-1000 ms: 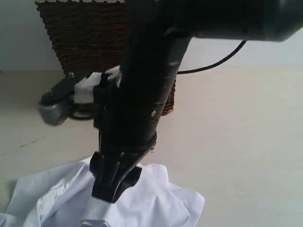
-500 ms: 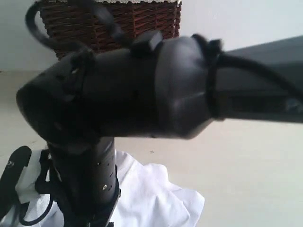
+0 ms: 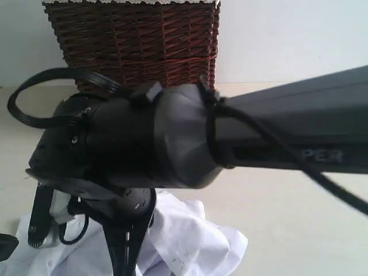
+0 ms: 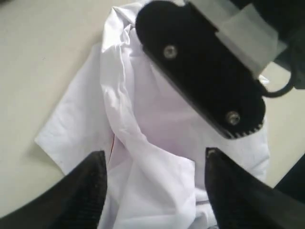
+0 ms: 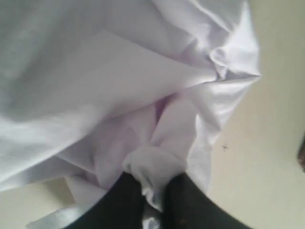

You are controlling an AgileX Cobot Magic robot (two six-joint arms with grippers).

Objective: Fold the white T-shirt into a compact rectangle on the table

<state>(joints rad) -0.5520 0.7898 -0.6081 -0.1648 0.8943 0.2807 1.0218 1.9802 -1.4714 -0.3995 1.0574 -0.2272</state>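
White T-shirt [image 3: 195,236]; arm [image 3: 299,132] lettering "PER"

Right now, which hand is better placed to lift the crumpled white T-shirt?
Right. The right hand pinches a fold of the white T-shirt; the left hand hangs open over it, holding nothing.

T-shirt [image 3: 190,230] lies on table [image 3: 299,230] (basket [image 3: 144,40] behind).

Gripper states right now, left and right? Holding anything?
Left gripper: open, empty, above the crumpled soft white cotton T-shirt.
Right gripper: shut on a fold of that T-shirt.
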